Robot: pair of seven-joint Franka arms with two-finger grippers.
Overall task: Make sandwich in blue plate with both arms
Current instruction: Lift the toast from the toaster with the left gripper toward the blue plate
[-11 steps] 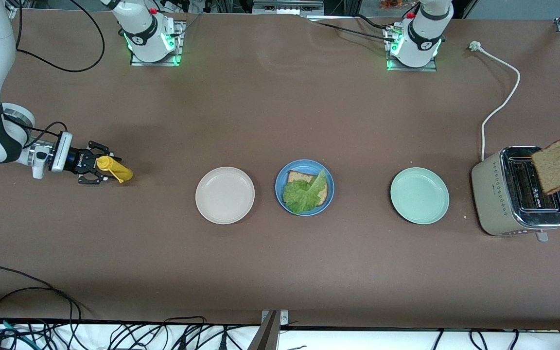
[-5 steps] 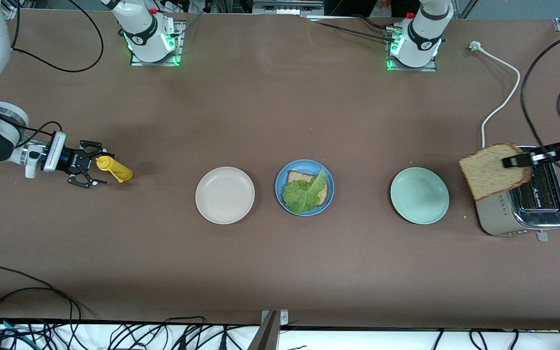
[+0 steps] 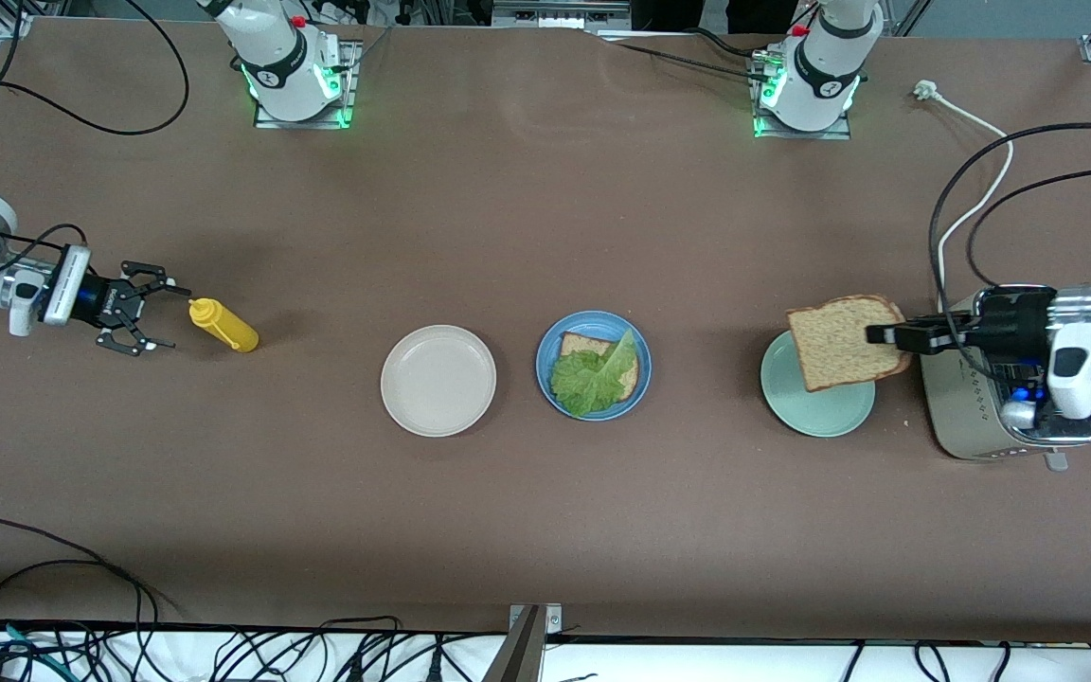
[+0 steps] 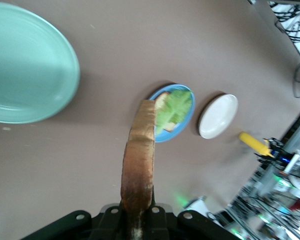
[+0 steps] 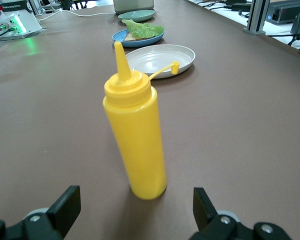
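Bread in the air! The left gripper (image 3: 886,334) has its fingers pinched tight on one crust edge of the second slice (image 3: 844,342), carrying it flat and a touch tilted over the pale mint-green plate (image 3: 820,407), with the toaster (image 3: 972,417) under the wrist. The blue plate (image 3: 548,374) waits ahead of the fingertips, toward the right arm's end of the table, and the cream-white plate (image 3: 438,381) sits just past it.

Here's the worry: that grip is on a thin strip of crust, and soft bread hanging out from the fingers could sag, tear or swing loose if the arm hurries. Let go too soon and it lands on the mint plate. Come in skewed and the slice may drag the lettuce leaf (image 3: 593,377) off the bottom slice (image 3: 583,345) or perch half on the rim.

The carried slice looks squarish, speckled brown, darker at the crust, stiff enough for now. The bottom slice lies in the blue plate with the crinkled green leaf spread over most of it.

Over at the other end, the right gripper (image 3: 140,308) has its fingers spread wide and empty, the yellow squeeze bottle (image 3: 223,325) standing upright just off its fingertips, untouched. That arm is backing away.
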